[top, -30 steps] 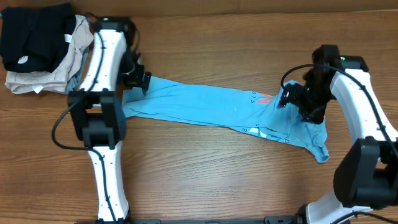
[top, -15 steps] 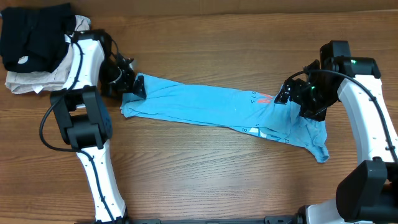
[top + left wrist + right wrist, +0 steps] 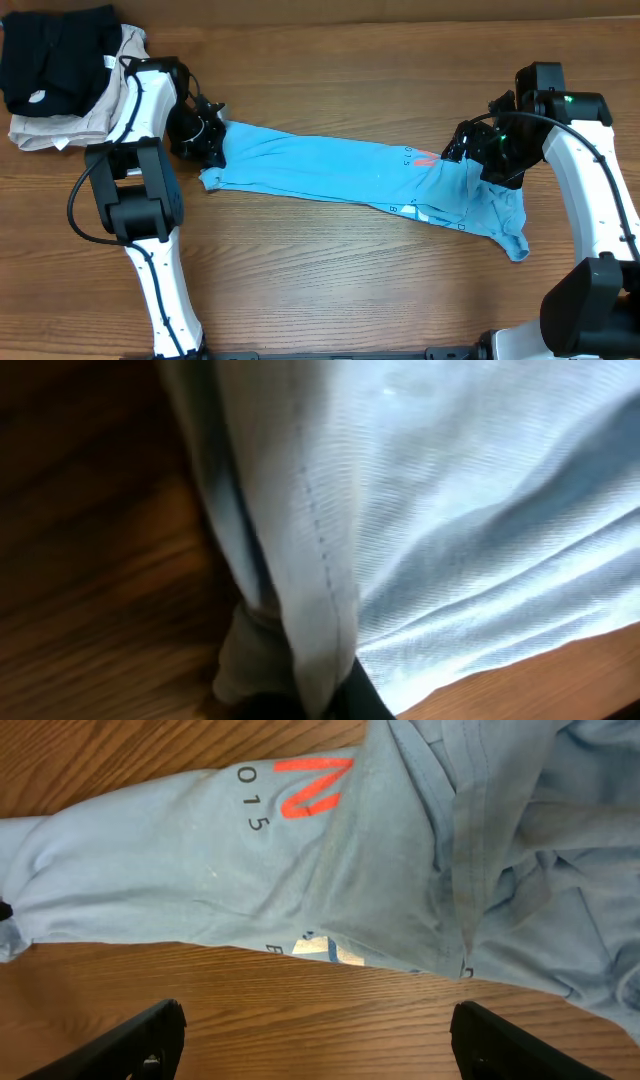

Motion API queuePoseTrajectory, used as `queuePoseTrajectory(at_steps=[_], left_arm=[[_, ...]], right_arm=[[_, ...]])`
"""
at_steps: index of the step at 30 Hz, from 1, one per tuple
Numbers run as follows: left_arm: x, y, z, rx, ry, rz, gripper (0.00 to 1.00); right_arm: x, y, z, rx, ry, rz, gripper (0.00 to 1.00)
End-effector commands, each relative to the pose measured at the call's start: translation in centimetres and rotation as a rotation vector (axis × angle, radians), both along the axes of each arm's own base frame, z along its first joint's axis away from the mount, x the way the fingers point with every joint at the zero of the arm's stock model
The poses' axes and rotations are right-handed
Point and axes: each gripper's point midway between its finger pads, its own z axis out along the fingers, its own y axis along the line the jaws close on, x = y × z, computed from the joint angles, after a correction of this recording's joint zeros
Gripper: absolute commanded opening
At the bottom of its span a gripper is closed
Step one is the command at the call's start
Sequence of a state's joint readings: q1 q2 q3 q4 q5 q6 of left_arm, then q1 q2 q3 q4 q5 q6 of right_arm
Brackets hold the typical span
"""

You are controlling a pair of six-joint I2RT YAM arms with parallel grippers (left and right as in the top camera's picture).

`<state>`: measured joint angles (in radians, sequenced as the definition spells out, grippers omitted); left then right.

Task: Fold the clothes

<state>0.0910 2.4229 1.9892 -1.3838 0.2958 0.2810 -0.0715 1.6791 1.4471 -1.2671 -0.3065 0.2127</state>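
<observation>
The light blue T-shirt (image 3: 320, 170) lies stretched out in a long rumpled band across the wooden table (image 3: 330, 290), its red-orange lettering (image 3: 425, 158) near the right end. My left gripper (image 3: 212, 150) is at the shirt's left end, shut on a fold of its hemmed edge (image 3: 320, 610); the cloth runs down between the jaws (image 3: 322, 705). My right gripper (image 3: 470, 150) hovers over the right part of the shirt (image 3: 350, 870), open, with bare wood between its fingers (image 3: 140, 1040). The red print (image 3: 312, 785) shows ahead of it.
A black garment (image 3: 55, 55) lies on a beige one (image 3: 90, 118) at the back left corner, just beyond the left arm. The shirt's bunched right end (image 3: 510, 235) reaches toward the right arm's base.
My left gripper has shut on the shirt's left edge and drawn that end slightly inward. The right gripper lifted a little up earlier, then stayed open and still.
</observation>
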Motion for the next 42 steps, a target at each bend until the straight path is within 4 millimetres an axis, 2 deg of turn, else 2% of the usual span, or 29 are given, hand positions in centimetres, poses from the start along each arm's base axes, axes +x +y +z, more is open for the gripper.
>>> queuePoseTrajectory(at_steps=[1,4,10,12,15,17,22,29,31,35,38,42], left_arm=[[0.4,-0.6,0.7,-0.007,-0.01,-0.012,0.04],[1.8,0.7,3.4,0.011,-0.057,0.011,0.04],[4.8,6.7,10.6,0.241,-0.22,0.048,0.04],[5.7,7.3,13.1,0.254,-0.29,0.065,0.04],[5.7,6.8,13.7,0.25,-0.304,0.059,0.04],[5.7,5.8,13.7,0.232,-0.298,0.045,0.04],[6.2,0.8,13.8,0.122,-0.321,-0.019,0.04],[5.0,-6.3,13.4,0.099,-0.296,-0.172,0.05],[4.7,-7.9,13.1,0.094,-0.293,-0.206,0.09],[3.7,-10.8,11.8,0.087,-0.256,-0.265,0.13],[2.8,-13.0,10.1,0.08,-0.216,-0.315,0.22],[2.1,-15.2,8.5,0.071,-0.201,-0.352,0.21]], right_arm=[[0.7,-0.5,1.1,-0.028,-0.048,-0.009,0.89],[0.7,-1.0,0.4,-0.047,-0.036,-0.047,0.89],[0.9,0.0,-1.4,0.011,-0.043,-0.051,0.77],[1.0,0.1,-1.6,0.02,-0.041,-0.065,0.77],[1.0,0.1,-1.6,0.02,-0.041,-0.067,0.78],[1.0,-0.1,-1.7,0.014,-0.04,-0.069,0.78],[1.0,-0.4,-1.8,-0.003,-0.038,-0.076,0.78],[1.0,-0.5,-1.8,-0.009,-0.038,-0.077,0.79],[1.0,-0.5,-1.8,-0.009,-0.038,-0.077,0.79],[1.0,-0.6,-1.8,-0.017,-0.038,-0.078,0.8],[1.0,-0.8,-1.9,-0.031,-0.038,-0.08,0.81],[1.1,-1.1,-1.9,-0.035,-0.041,-0.086,0.81]])
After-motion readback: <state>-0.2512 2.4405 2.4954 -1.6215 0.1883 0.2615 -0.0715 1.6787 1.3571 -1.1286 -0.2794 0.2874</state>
